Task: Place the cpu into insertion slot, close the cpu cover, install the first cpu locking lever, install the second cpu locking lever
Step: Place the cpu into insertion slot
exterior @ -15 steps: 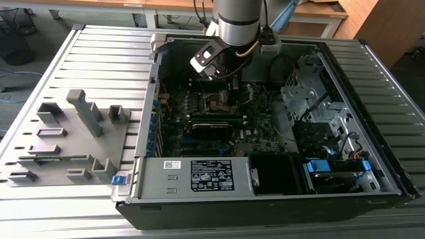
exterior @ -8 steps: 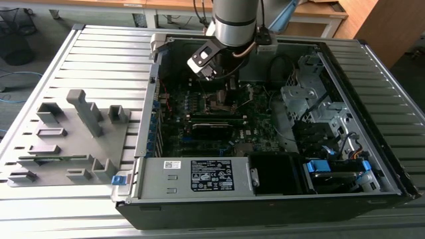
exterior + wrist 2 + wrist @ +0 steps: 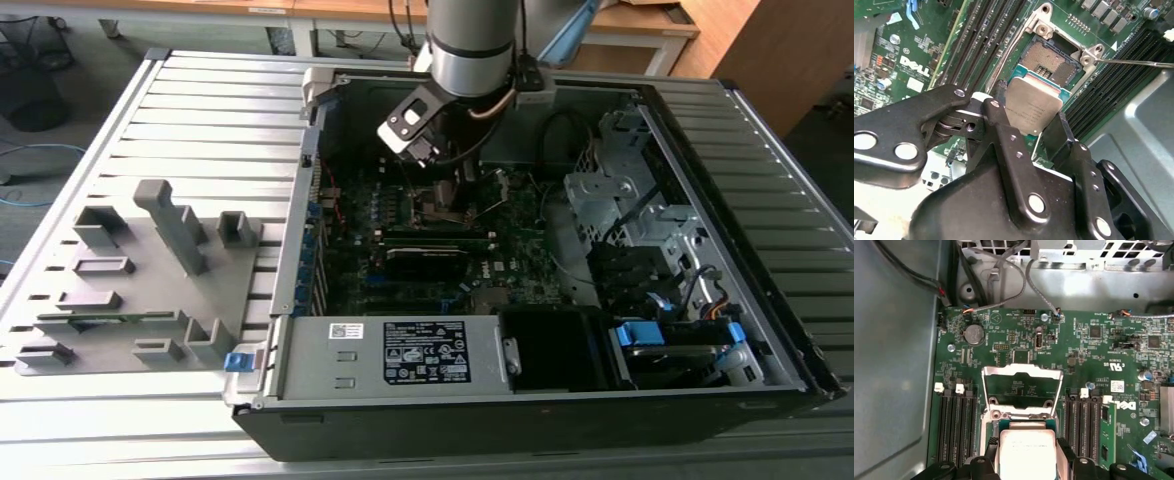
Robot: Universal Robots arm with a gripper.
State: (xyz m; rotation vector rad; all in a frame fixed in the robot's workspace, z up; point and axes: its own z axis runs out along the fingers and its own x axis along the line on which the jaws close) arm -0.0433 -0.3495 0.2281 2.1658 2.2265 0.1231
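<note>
My gripper (image 3: 1029,114) is shut on the cpu (image 3: 1033,102), a flat square chip with a silver-grey top, pinched by its two side edges between the black fingers (image 3: 996,112). The chip hangs just above the near edge of the insertion slot (image 3: 1048,56), whose dark pin field lies bare beyond it. In the first wrist view the cpu (image 3: 1026,452) sits between the fingers, and the cpu cover (image 3: 1022,371) stands raised behind the socket. A thin metal lever rod (image 3: 1134,63) sticks out past one socket corner. In the exterior view the gripper (image 3: 449,183) reaches down into the open computer case over the motherboard.
Long black memory slots (image 3: 954,425) flank the socket on both sides. A power supply box with a white label (image 3: 424,352) fills the case's front. Metal drive cages (image 3: 614,190) and cables line the exterior view's right. A grey parts fixture (image 3: 147,270) lies on the table at the exterior view's left.
</note>
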